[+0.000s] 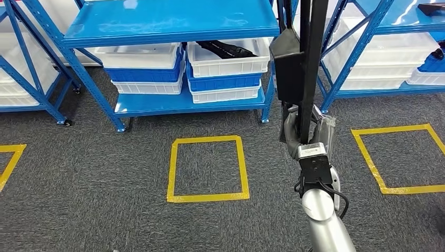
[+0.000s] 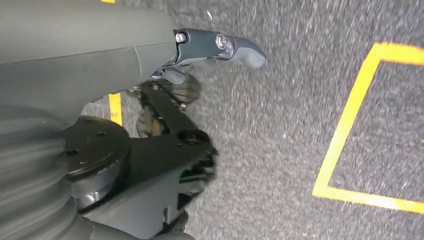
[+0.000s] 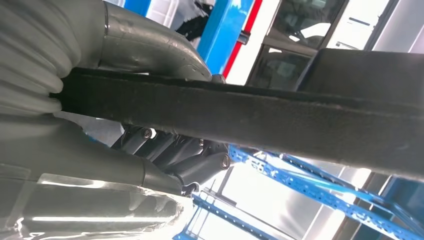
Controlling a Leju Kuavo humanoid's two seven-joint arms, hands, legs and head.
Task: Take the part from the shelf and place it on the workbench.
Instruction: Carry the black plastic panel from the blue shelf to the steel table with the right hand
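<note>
Head view shows the right hand (image 1: 307, 131) raised in front of the robot, its fingers wrapped around a long black part (image 1: 309, 68) that stands nearly upright. The part rises from the hand to the top of the picture, and a wider black section of it sits just above the hand, on its left side. Right wrist view confirms the hold: the dark bar of the part (image 3: 250, 112) lies across the palm, with the thick grey thumb on one side and the darker fingers (image 3: 190, 157) curled against it on the other. Beyond the hand stands a blue shelf (image 1: 173, 23) with white and blue bins (image 1: 228, 65); below the hand lies grey carpet with a yellow tape square (image 1: 207, 168). Left wrist view shows the left hand (image 2: 210, 50) hanging over the carpet, holding nothing, its thumb extended.
</note>
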